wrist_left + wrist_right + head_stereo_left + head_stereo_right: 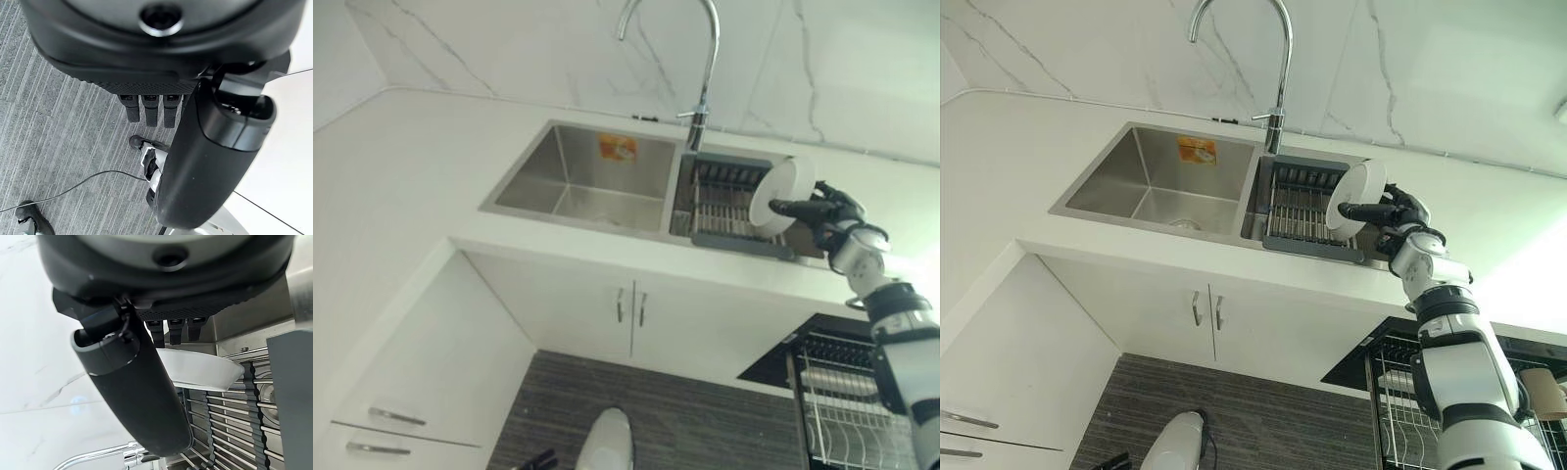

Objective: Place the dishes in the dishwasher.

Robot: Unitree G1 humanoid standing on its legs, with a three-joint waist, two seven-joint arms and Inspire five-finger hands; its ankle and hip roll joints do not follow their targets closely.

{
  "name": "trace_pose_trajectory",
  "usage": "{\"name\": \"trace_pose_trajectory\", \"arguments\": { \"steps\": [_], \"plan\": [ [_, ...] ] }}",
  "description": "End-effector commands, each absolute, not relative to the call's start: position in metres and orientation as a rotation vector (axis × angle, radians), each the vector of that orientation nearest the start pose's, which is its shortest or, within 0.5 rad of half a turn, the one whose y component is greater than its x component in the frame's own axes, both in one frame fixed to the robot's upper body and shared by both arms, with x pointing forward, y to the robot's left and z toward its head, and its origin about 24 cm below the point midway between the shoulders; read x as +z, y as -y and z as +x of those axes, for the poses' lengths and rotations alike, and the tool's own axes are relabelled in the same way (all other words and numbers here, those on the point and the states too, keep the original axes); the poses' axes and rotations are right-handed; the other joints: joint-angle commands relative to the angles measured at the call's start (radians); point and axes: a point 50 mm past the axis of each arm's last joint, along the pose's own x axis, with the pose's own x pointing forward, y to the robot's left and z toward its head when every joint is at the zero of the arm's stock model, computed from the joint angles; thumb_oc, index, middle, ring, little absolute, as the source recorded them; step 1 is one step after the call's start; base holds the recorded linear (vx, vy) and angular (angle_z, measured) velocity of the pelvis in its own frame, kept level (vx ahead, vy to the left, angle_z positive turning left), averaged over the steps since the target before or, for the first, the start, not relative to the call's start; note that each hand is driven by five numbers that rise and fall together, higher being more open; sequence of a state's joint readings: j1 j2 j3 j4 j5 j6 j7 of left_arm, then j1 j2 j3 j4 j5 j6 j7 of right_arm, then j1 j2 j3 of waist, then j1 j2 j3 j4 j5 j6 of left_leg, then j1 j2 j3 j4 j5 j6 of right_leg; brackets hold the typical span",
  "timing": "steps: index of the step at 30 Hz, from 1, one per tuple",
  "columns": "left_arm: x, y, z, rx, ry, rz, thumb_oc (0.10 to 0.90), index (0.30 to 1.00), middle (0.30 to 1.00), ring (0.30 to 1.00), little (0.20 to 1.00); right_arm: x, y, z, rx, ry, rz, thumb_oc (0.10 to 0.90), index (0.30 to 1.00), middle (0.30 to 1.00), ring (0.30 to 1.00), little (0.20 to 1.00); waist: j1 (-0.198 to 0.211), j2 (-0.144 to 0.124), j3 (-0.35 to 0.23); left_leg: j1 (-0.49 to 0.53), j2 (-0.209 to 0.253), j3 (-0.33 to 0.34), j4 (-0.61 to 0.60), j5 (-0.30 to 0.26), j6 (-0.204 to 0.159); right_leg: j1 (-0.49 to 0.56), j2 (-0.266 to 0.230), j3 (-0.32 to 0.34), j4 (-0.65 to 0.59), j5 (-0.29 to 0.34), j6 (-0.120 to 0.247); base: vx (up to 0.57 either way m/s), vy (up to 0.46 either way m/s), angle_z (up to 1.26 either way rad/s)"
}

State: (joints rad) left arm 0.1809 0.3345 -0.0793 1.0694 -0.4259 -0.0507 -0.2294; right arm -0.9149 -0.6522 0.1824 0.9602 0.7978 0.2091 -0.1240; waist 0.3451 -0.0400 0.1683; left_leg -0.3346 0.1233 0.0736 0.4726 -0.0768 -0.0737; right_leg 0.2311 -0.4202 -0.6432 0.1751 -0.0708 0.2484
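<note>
Right robot hand (1393,217) is open around the white plate (1354,199) on edge above the sink rack (1300,211); dishwasher rack (1400,411) lies below, on that hand's side.

You have one white plate (1355,199), one drying rack (1300,211), one tap (1276,69), one two-basin sink (1156,181), and one dishwasher rack (857,406).

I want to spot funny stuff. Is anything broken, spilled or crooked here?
Nothing looks broken or spilled. The white plate stands on edge over the drying rack in the sink, but the right hand is about to grip it there. The dishwasher rack below is pulled out, ready for dishes.
</note>
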Motion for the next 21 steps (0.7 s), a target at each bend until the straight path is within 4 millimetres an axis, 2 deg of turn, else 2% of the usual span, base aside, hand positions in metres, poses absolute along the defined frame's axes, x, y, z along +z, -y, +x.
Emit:
{"name": "trace_pose_trajectory", "arguments": {
  "steps": [1, 2, 3, 4, 5, 6, 8, 14, 21],
  "plan": [
    [-0.144, -0.272, 0.061, 0.127, -1.087, -0.092, 0.8, 0.9, 0.9, 0.9, 0.9, 0.237, 0.3, 0.391, -0.324, 0.111, 0.145, 0.8, 0.9, 0.9, 0.9, 0.9, 0.031, 0.013, -0.033, 0.195, 0.045, 0.0, -0.173, -0.04, -0.073, -0.073, 0.001, 0.021, 0.125, -0.025, -0.006, 0.05, 0.017, 0.03],
    [-0.144, -0.272, 0.062, 0.121, -1.085, -0.09, 0.8, 0.9, 0.9, 0.9, 0.9, 0.237, 0.301, 0.39, -0.334, 0.114, 0.149, 0.8, 0.9, 0.9, 0.9, 0.9, 0.035, 0.014, -0.031, 0.193, 0.044, -0.003, -0.173, -0.039, -0.073, -0.073, -0.002, 0.018, 0.125, -0.023, -0.005, 0.05, 0.019, 0.02],
    [-0.143, -0.272, 0.063, 0.118, -1.084, -0.088, 0.8, 0.9, 0.9, 0.9, 0.9, 0.238, 0.303, 0.39, -0.344, 0.117, 0.156, 0.673, 0.709, 0.709, 0.709, 0.709, 0.037, 0.013, -0.03, 0.192, 0.042, -0.006, -0.173, -0.039, -0.073, -0.073, -0.004, 0.016, 0.125, -0.021, -0.003, 0.05, 0.02, 0.02],
    [-0.143, -0.272, 0.063, 0.115, -1.084, -0.087, 0.8, 0.9, 0.9, 0.9, 0.9, 0.238, 0.306, 0.389, -0.353, 0.12, 0.159, 0.599, 0.599, 0.599, 0.599, 0.599, 0.039, 0.014, -0.029, 0.192, 0.04, -0.008, -0.173, -0.04, -0.073, -0.072, -0.005, 0.014, 0.125, -0.019, -0.003, 0.04, 0.018, 0.04],
    [-0.143, -0.272, 0.063, 0.111, -1.082, -0.084, 0.8, 0.9, 0.9, 0.9, 0.9, 0.24, 0.309, 0.388, -0.365, 0.129, 0.161, 0.533, 0.5, 0.5, 0.5, 0.5, 0.043, 0.014, -0.027, 0.191, 0.038, -0.011, -0.173, -0.04, -0.072, -0.072, -0.007, 0.011, 0.125, -0.016, -0.001, 0.03, 0.012, 0.05],
    [-0.143, -0.272, 0.063, 0.11, -1.082, -0.084, 0.8, 0.9, 0.9, 0.9, 0.9, 0.24, 0.309, 0.388, -0.367, 0.13, 0.162, 0.513, 0.469, 0.469, 0.469, 0.469, 0.043, 0.014, -0.027, 0.191, 0.038, -0.011, -0.173, -0.04, -0.072, -0.072, -0.007, 0.01, 0.125, -0.016, -0.001, 0.03, 0.017, 0.06],
    [-0.143, -0.272, 0.063, 0.104, -1.087, -0.08, 0.8, 0.9, 0.9, 0.9, 0.9, 0.247, 0.315, 0.387, -0.4, 0.143, 0.16, 0.4, 0.3, 0.3, 0.3, 0.3, 0.051, 0.014, -0.026, 0.188, 0.034, -0.018, -0.173, -0.039, -0.072, -0.072, -0.01, 0.006, 0.125, -0.012, 0.001, 0.04, 0.04, 0.08],
    [-0.143, -0.271, 0.062, 0.093, -1.094, -0.076, 0.8, 0.9, 0.9, 0.9, 0.9, 0.253, 0.323, 0.385, -0.453, 0.158, 0.166, 0.4, 0.3, 0.3, 0.3, 0.3, 0.061, 0.014, -0.024, 0.182, 0.032, -0.024, -0.173, -0.037, -0.073, -0.075, -0.013, 0.0, 0.125, -0.009, 0.003, 0.0, 0.024, 0.02],
    [-0.143, -0.269, 0.066, 0.094, -1.084, -0.076, 0.8, 0.9, 0.9, 0.9, 0.9, 0.272, 0.336, 0.376, -0.584, 0.253, 0.144, 0.4, 0.3, 0.3, 0.3, 0.3, 0.068, 0.01, -0.024, 0.17, 0.034, -0.029, -0.173, -0.033, -0.076, -0.082, -0.016, -0.004, 0.125, -0.005, 0.007, -0.05, 0.017, 0.06]
  ]
}}
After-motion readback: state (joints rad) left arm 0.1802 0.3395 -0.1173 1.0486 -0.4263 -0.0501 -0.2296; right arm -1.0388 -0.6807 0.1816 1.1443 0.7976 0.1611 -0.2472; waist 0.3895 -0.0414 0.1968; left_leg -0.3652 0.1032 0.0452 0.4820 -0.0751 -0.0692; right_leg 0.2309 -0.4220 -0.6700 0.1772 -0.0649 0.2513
